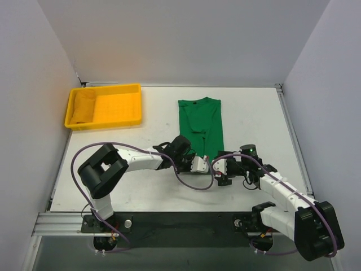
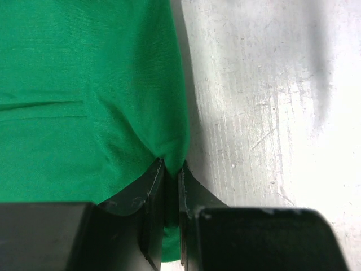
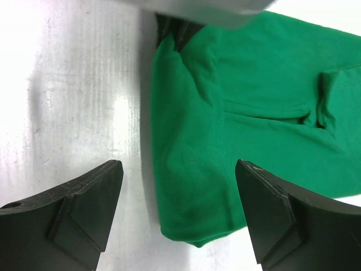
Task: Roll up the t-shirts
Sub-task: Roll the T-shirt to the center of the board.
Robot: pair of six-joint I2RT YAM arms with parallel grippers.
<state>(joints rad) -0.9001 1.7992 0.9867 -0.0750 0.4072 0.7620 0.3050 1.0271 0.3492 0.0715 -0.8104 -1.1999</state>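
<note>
The green t-shirt (image 1: 200, 121) lies flat on the white table (image 1: 256, 113), a little right of the middle of the top view. It is folded into a long narrow strip that runs from the upper centre down toward the two grippers, with its collar end at the top.

The left gripper (image 2: 171, 169) sits at the strip's lower end. In the left wrist view its black fingers (image 2: 141, 206) are pressed together on a corner of the green cloth. The fabric is pinched between them and rises into a small peak at the tips.

The right gripper (image 3: 179, 212) is just to the right of the left one in the top view. In its own view the jaws stand wide apart over the shirt's rounded lower edge. One finger is above bare table at the lower left and the other above the cloth at the lower right, and neither grips anything.

A yellow tray (image 1: 121, 107) rests in the upper left of the top view, well apart from the shirt. A soft yellow bundle (image 1: 83, 107) sits in its left end
</note>
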